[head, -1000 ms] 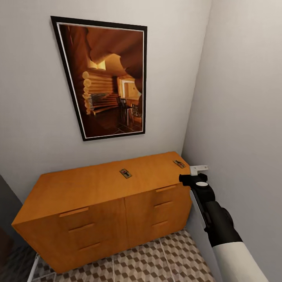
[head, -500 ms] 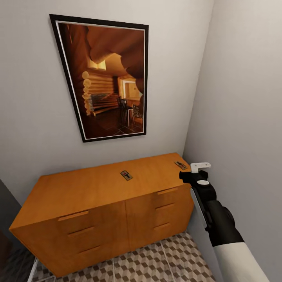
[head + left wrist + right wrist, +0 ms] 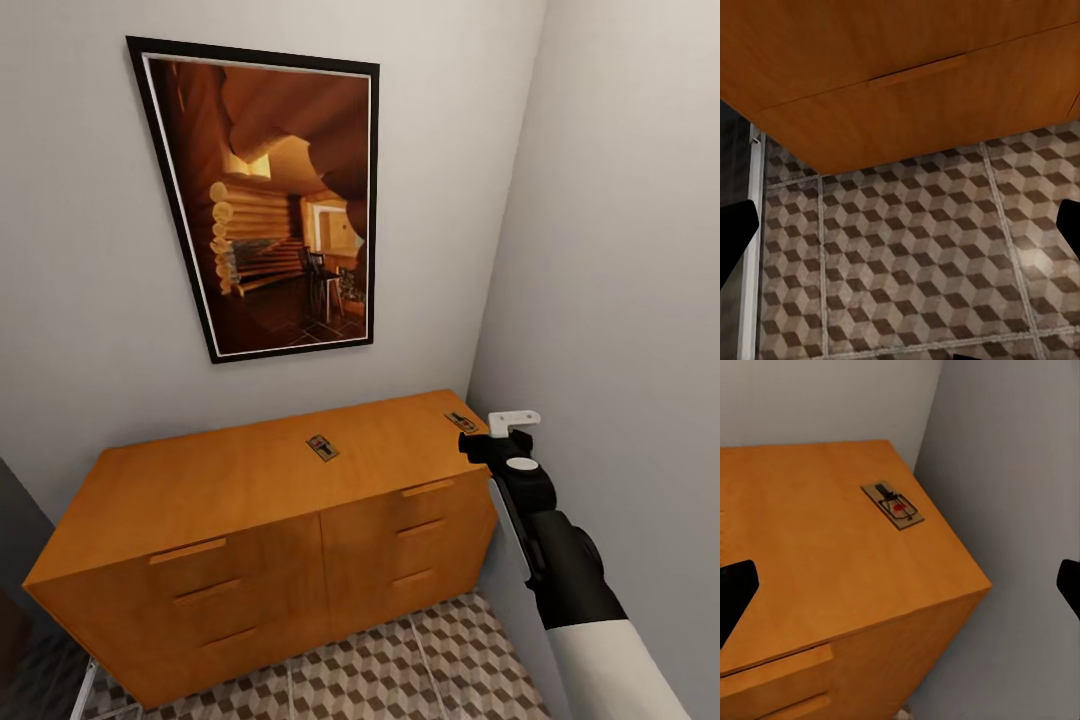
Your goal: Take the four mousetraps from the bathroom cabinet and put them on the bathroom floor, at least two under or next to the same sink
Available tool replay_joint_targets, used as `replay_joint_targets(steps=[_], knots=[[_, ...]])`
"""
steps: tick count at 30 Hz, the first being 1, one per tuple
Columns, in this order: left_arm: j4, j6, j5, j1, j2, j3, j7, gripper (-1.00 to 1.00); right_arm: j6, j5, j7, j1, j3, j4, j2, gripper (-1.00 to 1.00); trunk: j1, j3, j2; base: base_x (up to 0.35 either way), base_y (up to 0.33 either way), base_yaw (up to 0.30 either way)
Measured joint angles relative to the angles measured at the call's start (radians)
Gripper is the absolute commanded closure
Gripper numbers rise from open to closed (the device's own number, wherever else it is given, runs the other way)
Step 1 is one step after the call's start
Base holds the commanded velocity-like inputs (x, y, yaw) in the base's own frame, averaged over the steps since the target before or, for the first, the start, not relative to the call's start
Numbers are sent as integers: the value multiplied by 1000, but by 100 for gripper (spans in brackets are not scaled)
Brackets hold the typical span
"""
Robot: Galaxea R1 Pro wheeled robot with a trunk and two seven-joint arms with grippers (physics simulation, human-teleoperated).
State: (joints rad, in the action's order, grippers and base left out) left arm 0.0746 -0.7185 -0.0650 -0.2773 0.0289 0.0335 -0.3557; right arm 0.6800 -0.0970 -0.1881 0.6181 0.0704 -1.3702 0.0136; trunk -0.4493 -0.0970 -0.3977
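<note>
Two mousetraps lie on top of the orange wooden cabinet (image 3: 230, 480): one mousetrap (image 3: 321, 447) near the middle and another mousetrap (image 3: 460, 422) at the far right corner. That corner mousetrap (image 3: 894, 505) is seen close up in the right wrist view, flat, with dark wire and a red mark. My right gripper (image 3: 900, 592) hovers open above the cabinet's right end, short of the trap, holding nothing. My left gripper (image 3: 900, 225) hangs open over the bathroom floor (image 3: 907, 255) in front of the cabinet's drawers. The bathroom sink is out of view.
The cabinet stands in a corner, with a grey side wall (image 3: 620, 300) close against my right arm (image 3: 560, 570). A framed picture (image 3: 275, 200) hangs on the back wall. A pale metal rail (image 3: 751, 247) runs along the floor by the cabinet's left end.
The head camera has shifted slightly. My right wrist has edged a little up and toward the cabinet's far right corner. The traps have not moved.
</note>
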Motion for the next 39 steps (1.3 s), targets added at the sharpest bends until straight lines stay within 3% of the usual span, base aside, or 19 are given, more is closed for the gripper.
replay_joint_targets(steps=[11,26,33,39], knots=[[0,0,0,0,0,0,0,-100,2,1,101,0,-5,-23,-7,-100,0,0,0,0,0,0],[1,13,0,1,1,0,0,-100,5,3,133,0,-6,-25,-42,-100,0,0,0,0,0,0],[1,112,0,9,0,0,6,-100,7,2,182,-1,-5,-25,-58,-100,0,0,0,0,0,0],[0,185,0,15,0,0,54,-100,17,1,204,-1,-3,-25,-63,-100,0,0,0,0,0,0]])
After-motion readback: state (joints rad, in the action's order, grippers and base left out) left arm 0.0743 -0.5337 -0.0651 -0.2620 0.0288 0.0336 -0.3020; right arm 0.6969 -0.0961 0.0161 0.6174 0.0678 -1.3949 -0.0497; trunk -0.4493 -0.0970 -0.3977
